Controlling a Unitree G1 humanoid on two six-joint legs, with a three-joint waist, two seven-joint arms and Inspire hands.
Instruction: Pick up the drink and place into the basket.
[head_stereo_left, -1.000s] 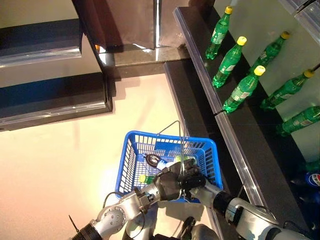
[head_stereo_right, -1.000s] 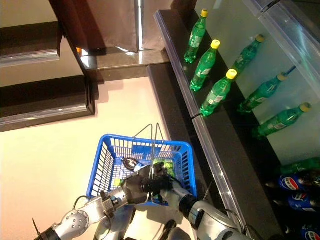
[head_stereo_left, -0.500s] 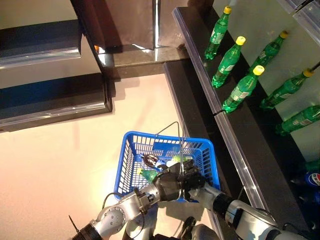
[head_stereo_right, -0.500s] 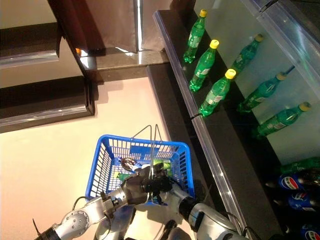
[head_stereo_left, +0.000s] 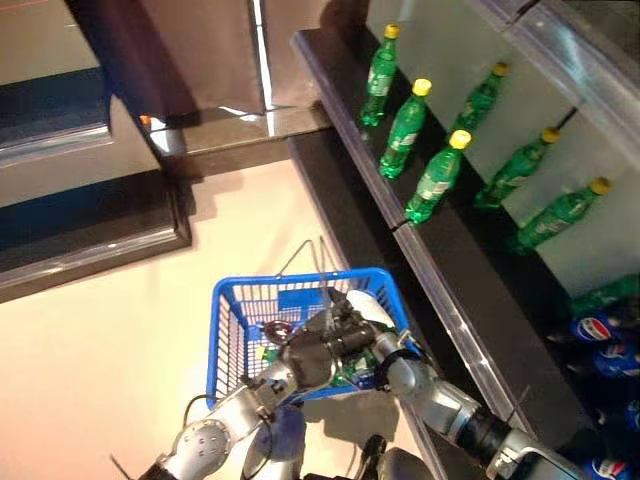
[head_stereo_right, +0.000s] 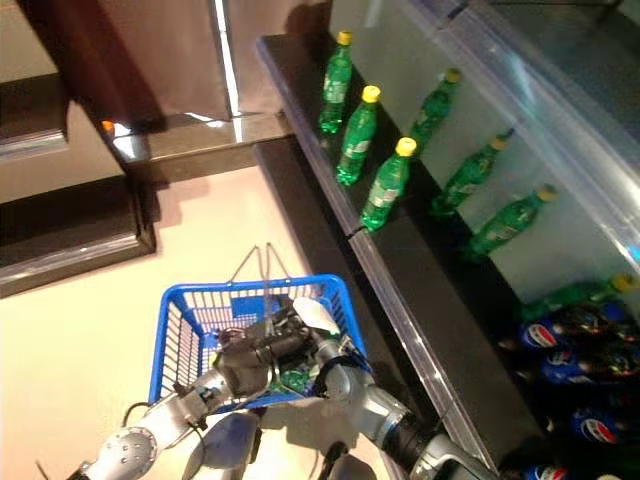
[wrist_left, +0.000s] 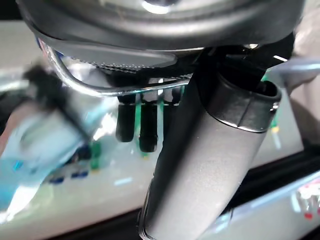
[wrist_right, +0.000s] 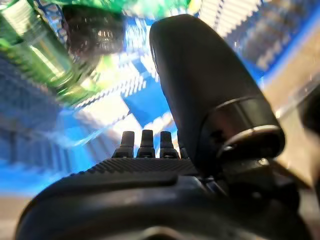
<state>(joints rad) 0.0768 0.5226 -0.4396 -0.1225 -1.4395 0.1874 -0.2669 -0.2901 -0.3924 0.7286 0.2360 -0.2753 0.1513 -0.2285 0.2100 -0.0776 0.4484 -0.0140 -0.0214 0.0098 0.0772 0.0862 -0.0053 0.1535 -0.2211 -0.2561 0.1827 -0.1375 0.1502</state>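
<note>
The blue basket (head_stereo_left: 232, 318) hangs in front of me, held up by its thin wire handles (wrist_left: 95, 90). My left hand (head_stereo_left: 303, 357) is shut on those handles at the basket's near side. My right hand (head_stereo_left: 358, 335) reaches into the basket's near right part, beside the left hand, with its fingers relaxed and nothing in them. A green drink bottle (wrist_right: 36, 51) lies inside the basket past the right hand's fingers. It also shows in the right eye view (head_stereo_right: 296, 378), partly hidden by both hands.
A black shelf ledge (head_stereo_left: 455, 300) runs along the right, close to the basket. Green bottles (head_stereo_left: 432, 182) stand on it, with dark blue cola bottles (head_stereo_left: 598, 328) further right. Dark low platforms (head_stereo_left: 90, 225) lie on the floor at the left.
The whole picture has shifted, so the camera has moved. My right hand has now moved up. The left hand still holds the handles.
</note>
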